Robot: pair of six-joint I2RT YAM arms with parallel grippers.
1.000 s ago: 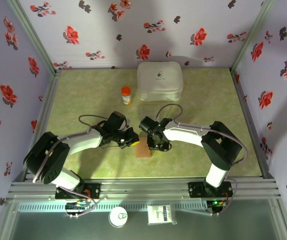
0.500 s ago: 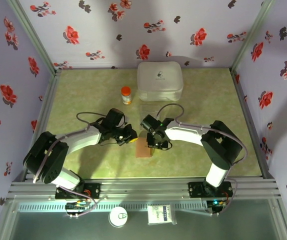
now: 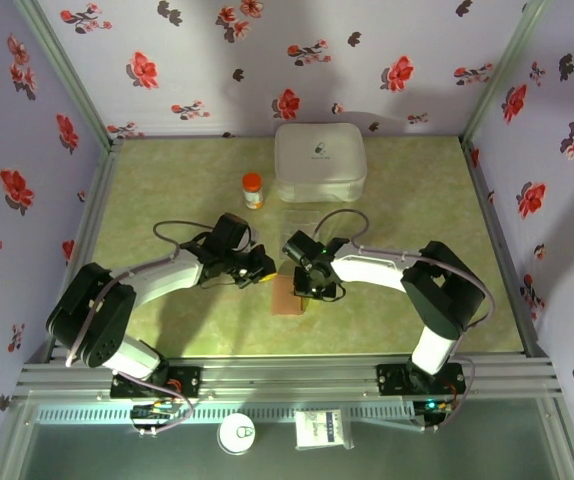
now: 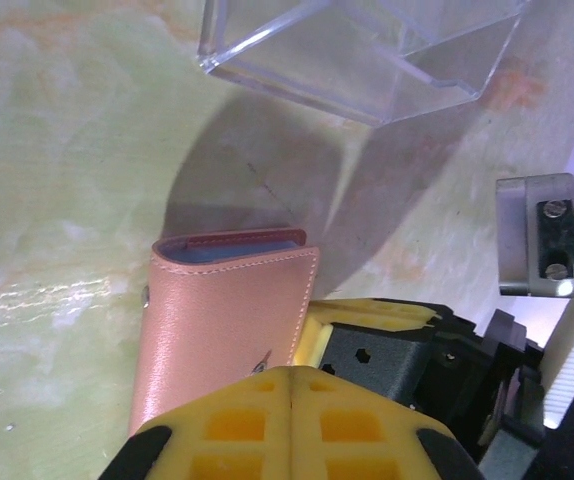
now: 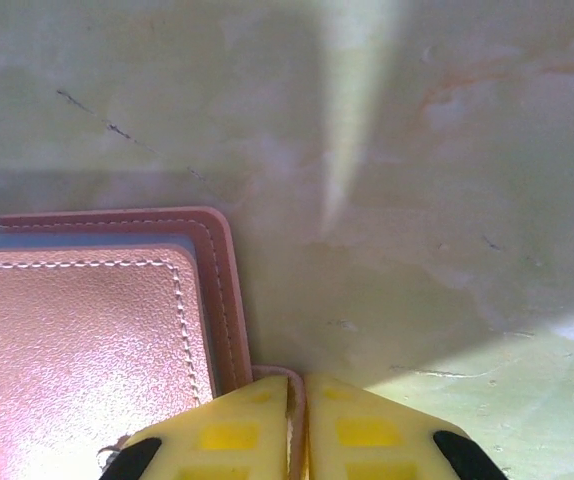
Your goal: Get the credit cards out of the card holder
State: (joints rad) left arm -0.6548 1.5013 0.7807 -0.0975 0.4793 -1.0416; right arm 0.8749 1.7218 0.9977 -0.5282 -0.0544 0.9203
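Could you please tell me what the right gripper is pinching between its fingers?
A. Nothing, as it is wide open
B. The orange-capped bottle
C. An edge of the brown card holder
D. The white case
C: in the right wrist view the right gripper is closed on a thin edge of the brown card holder, while the bottle and the white case stand further back on the table.

Top view: bright, even overhead light on the surface (image 3: pixel 167 190), with soft grey shadows on the back wall (image 3: pixel 267 60). Left wrist view: a hard-edged shadow lies on the surface beyond the holder (image 4: pixel 227 320), a glare streak to its left, and the left hand (image 4: pixel 292 380) is blurred. Right wrist view: dimmer, one pale light band, the right hand (image 5: pixel 297 392) out of focus.
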